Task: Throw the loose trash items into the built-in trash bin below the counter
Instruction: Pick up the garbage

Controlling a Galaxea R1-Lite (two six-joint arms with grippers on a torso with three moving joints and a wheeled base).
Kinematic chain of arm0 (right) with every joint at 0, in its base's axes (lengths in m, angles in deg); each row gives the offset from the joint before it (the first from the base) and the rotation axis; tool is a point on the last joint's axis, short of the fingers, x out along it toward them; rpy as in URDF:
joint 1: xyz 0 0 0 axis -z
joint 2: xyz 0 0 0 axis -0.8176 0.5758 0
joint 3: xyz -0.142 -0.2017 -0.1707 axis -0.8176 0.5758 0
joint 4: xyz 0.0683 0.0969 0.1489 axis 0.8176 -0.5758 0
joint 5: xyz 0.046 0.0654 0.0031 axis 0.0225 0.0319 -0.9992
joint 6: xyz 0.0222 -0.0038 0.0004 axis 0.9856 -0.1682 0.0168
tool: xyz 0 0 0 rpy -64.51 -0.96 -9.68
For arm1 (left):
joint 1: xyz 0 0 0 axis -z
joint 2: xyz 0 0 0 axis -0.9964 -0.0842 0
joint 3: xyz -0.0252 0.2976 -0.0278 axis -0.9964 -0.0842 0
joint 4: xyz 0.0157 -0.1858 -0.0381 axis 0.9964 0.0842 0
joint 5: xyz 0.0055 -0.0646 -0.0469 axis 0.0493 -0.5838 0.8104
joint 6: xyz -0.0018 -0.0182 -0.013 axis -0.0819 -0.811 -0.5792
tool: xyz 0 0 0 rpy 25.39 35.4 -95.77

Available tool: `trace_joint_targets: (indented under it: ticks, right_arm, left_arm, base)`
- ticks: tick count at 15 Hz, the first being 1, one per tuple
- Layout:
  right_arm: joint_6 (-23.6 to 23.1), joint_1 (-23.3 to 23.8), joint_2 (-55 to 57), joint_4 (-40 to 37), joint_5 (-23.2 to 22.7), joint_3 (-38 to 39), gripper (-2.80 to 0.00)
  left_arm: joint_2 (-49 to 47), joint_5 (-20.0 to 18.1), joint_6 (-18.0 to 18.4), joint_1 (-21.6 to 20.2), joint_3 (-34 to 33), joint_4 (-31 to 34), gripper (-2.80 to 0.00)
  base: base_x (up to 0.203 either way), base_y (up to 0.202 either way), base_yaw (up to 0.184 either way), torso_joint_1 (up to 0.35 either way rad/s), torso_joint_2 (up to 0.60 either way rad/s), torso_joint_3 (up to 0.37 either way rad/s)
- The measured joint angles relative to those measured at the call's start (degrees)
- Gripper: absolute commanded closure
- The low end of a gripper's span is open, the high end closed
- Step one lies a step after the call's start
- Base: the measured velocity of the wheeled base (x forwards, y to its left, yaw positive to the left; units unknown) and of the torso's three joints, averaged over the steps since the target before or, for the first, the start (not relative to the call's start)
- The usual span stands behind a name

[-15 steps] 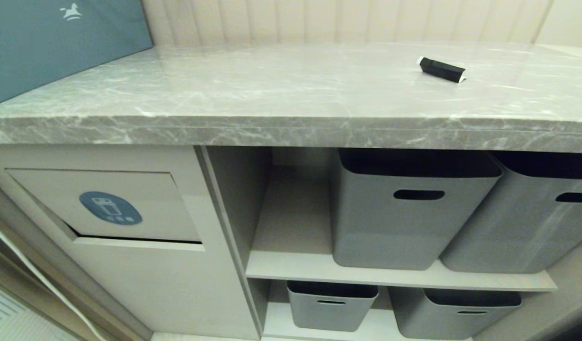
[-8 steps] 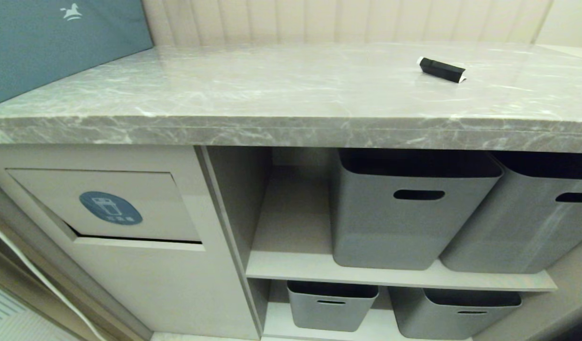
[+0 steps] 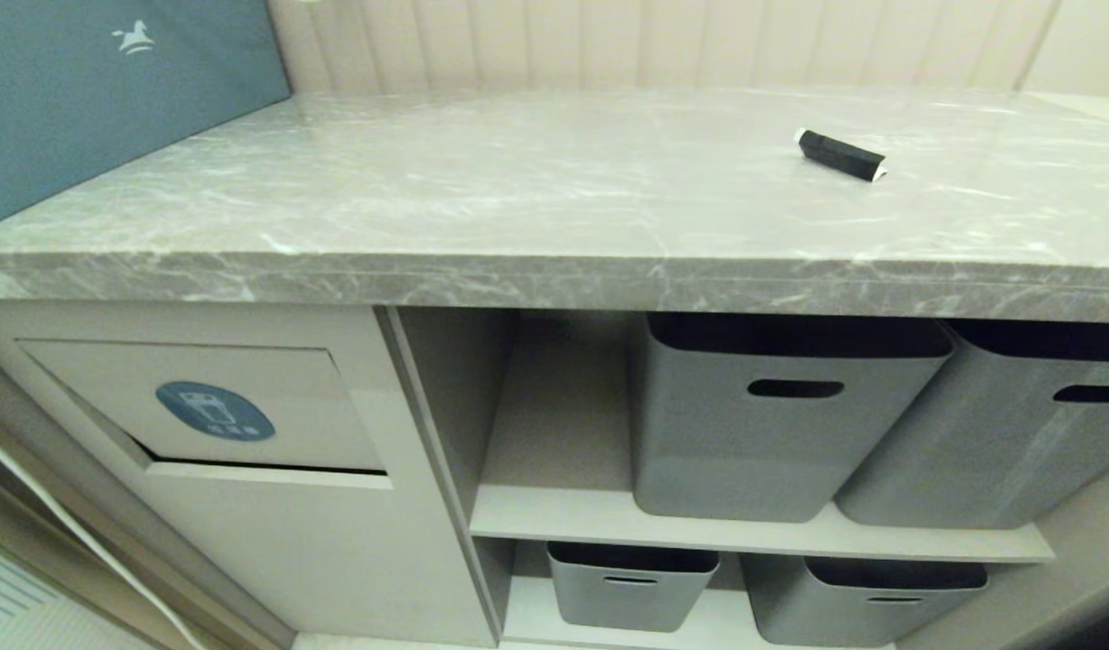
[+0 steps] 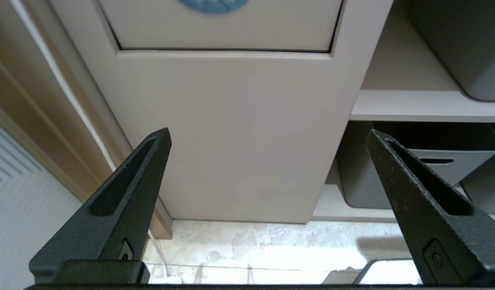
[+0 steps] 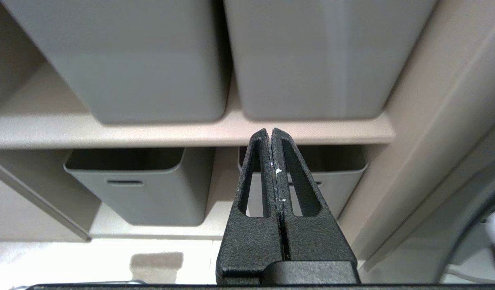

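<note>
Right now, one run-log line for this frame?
left gripper: open, empty, low, facing built-in trash bin | right gripper: shut, empty, facing grey tubs | black wrapper: on counter, untouched

left gripper point(image 4: 267, 137) fingers spread wide, empty; right gripper point(image 5: 270, 133) fingers pressed together, empty

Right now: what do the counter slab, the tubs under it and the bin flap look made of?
Counter: polished stone or a marble-look composite, grey with white veins and a glossy sheen. Grey tubs: moulded plastic, matte, rounded corners and cut slot handles. Trash bin flap: smooth beige painted or laminated board, likely wood-based, with a round blue sticker.
</note>
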Motion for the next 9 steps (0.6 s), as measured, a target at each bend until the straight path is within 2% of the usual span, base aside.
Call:
trace_joint_targets:
  ticks: [9]
  right_arm:
    - [-0.2,0.0,0.0,0.0,-0.1,0.0,0.0]
  left_arm:
    - [0.0,0.2,-0.2,0.0,0.0,0.0,-2.8]
  base:
    - [0.0,0.0,0.0,0.185,-0.49,-0.287]
